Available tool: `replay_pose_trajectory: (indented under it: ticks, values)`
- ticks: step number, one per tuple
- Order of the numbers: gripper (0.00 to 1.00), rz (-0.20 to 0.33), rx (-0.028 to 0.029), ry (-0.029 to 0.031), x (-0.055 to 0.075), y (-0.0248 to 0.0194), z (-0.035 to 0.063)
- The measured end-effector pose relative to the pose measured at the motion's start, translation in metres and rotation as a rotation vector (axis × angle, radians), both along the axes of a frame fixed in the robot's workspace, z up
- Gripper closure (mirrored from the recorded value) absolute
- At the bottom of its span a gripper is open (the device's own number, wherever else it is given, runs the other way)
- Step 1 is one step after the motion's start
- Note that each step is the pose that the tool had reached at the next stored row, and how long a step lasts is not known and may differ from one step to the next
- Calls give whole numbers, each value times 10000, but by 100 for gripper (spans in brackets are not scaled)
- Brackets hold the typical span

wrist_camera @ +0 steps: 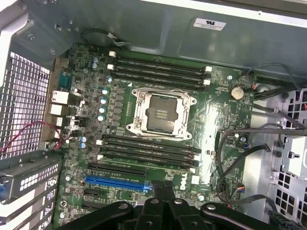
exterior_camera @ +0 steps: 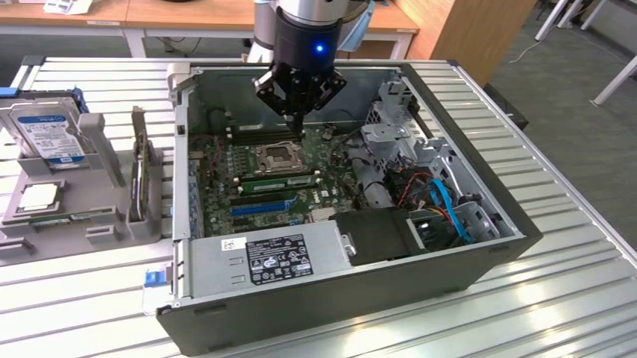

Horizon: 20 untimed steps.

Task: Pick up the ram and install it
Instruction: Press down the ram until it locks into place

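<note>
The open computer case (exterior_camera: 478,246) lies on the table with its motherboard (wrist_camera: 216,120) facing up. My gripper (exterior_camera: 295,123) hangs inside it, over the memory slots beyond the empty processor socket (wrist_camera: 162,111). Its fingers are shut with nothing between them, and their dark tips (wrist_camera: 162,189) meet above the board. A green ram stick (exterior_camera: 279,180) with a white label appears to sit in a slot on the near side of the socket, apart from the gripper. Another thin board (exterior_camera: 139,168) stands on edge in the grey holder (exterior_camera: 100,149) at the exterior view's left.
The holder also carries a silver hard drive (exterior_camera: 48,134) with a blue-white label and a square processor chip (exterior_camera: 38,196). Inside the case sit the power supply (exterior_camera: 274,257), the drive cage (exterior_camera: 398,134) and blue and black cables (exterior_camera: 448,209). Case walls ring the board.
</note>
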<state>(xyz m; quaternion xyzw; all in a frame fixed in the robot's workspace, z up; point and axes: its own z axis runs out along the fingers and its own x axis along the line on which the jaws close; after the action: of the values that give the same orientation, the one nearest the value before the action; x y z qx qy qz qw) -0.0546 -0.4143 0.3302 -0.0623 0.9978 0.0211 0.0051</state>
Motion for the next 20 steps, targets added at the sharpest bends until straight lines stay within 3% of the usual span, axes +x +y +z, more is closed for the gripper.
replay_pose_trajectory:
  ticks: [13,18,20]
  values:
    - [90,-1204,0,1,0,0,-6]
    - [90,-1250,0,3,0,0,-7]
    - [90,-1249,-1,82,11,0,-9]
